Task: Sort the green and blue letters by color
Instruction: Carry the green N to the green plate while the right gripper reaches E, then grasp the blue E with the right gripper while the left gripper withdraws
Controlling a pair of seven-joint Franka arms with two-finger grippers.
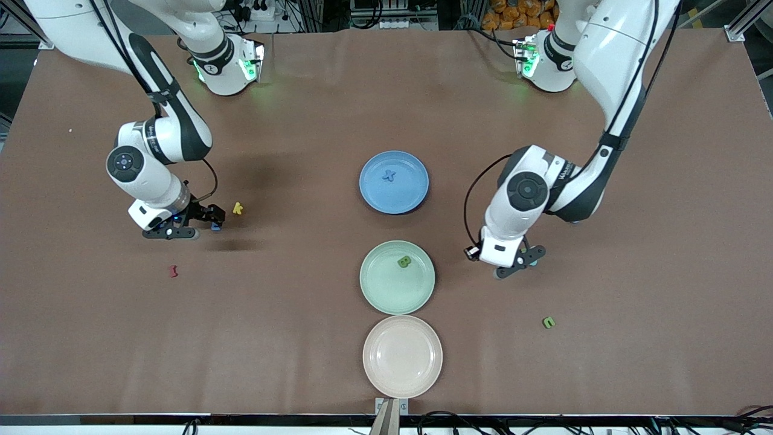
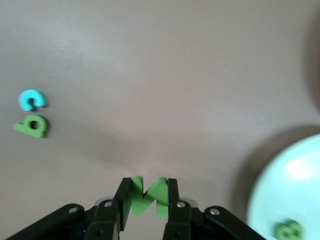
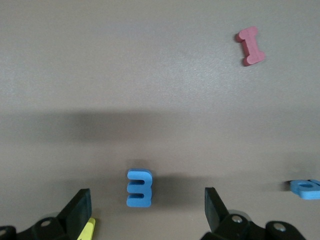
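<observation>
Front view: three plates run down the middle of the frame, a blue plate point(image 1: 416, 199) uppermost with a blue X-shaped letter point(image 1: 389, 176) on it, a green plate point(image 1: 377, 290) below it carrying a green letter B point(image 1: 404, 261), and a bare cream plate point(image 1: 423, 374) lowest. At centre-left the right gripper point(image 1: 199, 225) hovers above the table beside the yellow k point(image 1: 238, 208), with a dark red letter point(image 1: 174, 270) lower in the frame; at centre-right the left gripper point(image 1: 518, 261) hangs beside the green plate, and a loose green letter point(image 1: 548, 322) lies toward the lower right. Left wrist view: the fingers are closed narrowly on a green zigzag letter point(image 2: 146, 194) at bottom centre; the green plate's rim shows at lower right, and a light blue letter c point(image 2: 32, 100) and a green letter b point(image 2: 32, 125) lie at mid-left. Right wrist view: the jaws stand wide, straddling a blue letter E point(image 3: 139, 187) on the table at lower centre; another blue letter point(image 3: 305, 188) shows at the right edge. I judge the left arm is mid-delivery and needs to carry its letter over the green plate and release; the right needs to close on the E, then lift toward the blue plate.
</observation>
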